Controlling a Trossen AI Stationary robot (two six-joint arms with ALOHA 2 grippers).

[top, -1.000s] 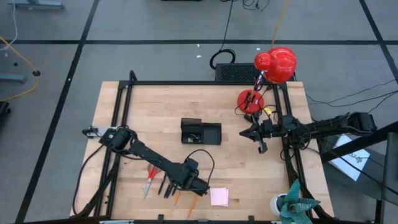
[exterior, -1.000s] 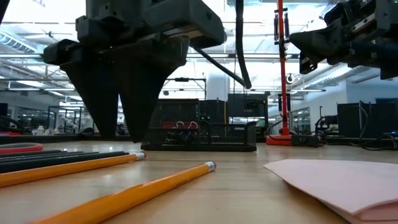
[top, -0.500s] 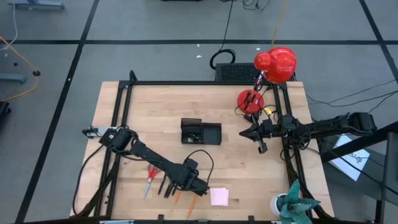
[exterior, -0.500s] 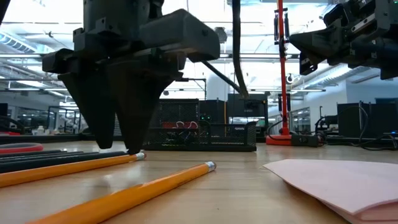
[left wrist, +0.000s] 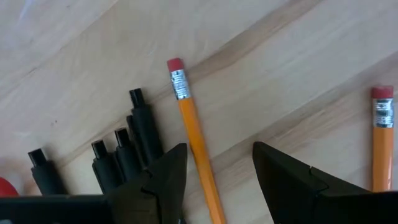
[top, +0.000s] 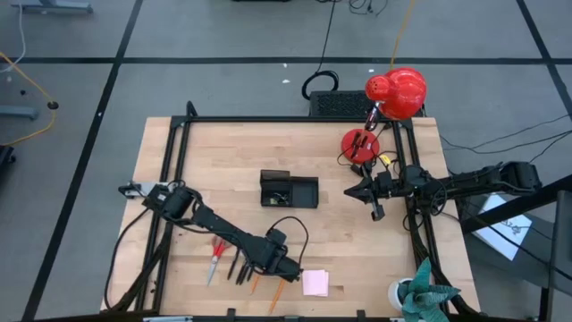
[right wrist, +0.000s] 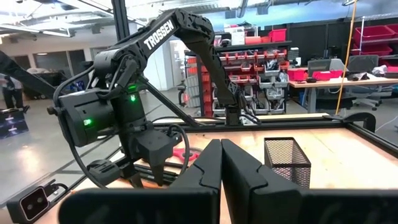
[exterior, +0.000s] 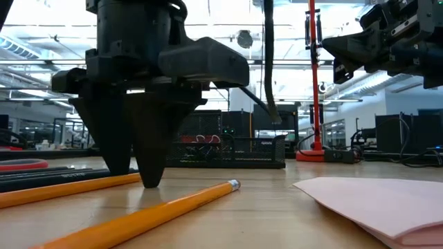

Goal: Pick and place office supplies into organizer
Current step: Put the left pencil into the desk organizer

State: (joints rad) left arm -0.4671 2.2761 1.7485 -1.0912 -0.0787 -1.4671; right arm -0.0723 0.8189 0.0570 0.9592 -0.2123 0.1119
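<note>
Left claw [left wrist: 214, 180]: lowered to the worktop [top: 223, 161] near its front edge, fingers spread apart, holding nothing. One orange pencil [left wrist: 196, 143] lies in the gap between the fingers, with its eraser end pointing away from the claw. In the low view the fingertips [exterior: 151, 181] appear to touch or nearly touch the wood on either side of that pencil.

Items relative to the left claw:
- Second pencil [left wrist: 379, 143]: outside one finger, not engaged.
- Black pens [left wrist: 124, 152]: bunched just outside the other finger.
- Red-handled scissors [top: 214, 259]: beyond the pens.
- Pink sticky-note pad [top: 315, 283]: just beside the claw on the opposite side.
- Organizer [top: 289, 190]: well apart, toward the worktop centre.

Right claw [right wrist: 221, 165]: fingers pressed together, empty, held above the worktop near its right edge; this arm is waiting.

Task status: early. Every supply in view lies on the worktop. What the organizer holds cannot be read from these views. In judgement, closing on the straddled pencil is the step in hand; the remaining supplies are all still to be moved.
</note>
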